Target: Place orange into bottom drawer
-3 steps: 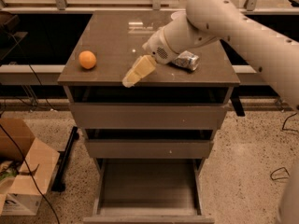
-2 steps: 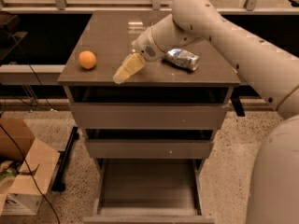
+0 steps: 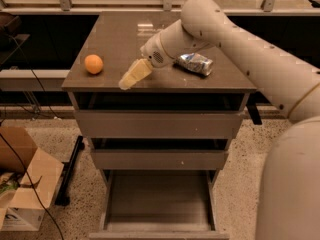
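- Since 1.0 s ago: gripper (image 3: 127,82) shifted toward 9 o'clock along the front edge of the top (image 3: 120,34), closing on the orange (image 3: 93,64).
- Jaws read as one tapered wedge, though wide open and holding nothing. Judgement: they need not spread before a grasp.
- Orange sits on the top near the left edge, at 9 o'clock from the gripper, near but apart.
- Can (image 3: 195,63) lies at 3 o'clock from the gripper, behind the wrist and out of the path.
- Drawer (image 3: 157,199), at 6 o'clock below, is pulled out with a bare floor, ready to take the drop.
- Step, judged: reach, not yet grasped.
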You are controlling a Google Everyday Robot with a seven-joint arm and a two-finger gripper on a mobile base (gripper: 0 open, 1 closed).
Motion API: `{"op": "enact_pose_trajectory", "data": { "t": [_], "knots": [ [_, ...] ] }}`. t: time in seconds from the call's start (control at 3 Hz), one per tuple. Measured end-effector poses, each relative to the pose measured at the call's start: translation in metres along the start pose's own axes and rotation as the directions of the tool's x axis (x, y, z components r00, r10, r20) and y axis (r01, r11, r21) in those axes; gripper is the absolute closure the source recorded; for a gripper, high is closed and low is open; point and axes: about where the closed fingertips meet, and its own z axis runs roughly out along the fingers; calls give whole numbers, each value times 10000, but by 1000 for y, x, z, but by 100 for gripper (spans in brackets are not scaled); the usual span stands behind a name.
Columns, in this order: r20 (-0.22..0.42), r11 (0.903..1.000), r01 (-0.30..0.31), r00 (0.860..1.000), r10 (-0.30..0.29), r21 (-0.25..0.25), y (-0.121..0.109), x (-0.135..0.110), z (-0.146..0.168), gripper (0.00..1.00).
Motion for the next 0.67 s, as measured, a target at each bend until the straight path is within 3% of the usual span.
{"op": "enact_pose_trajectory", "data": {
  "t": [0.33,0.67],
  "knots": [
    [441,9999,65,9990,-60,-107,-8,-13,28,0],
    [880,9984,553,9946,-541,-110,-12,-47,51,0]
  ]
}}
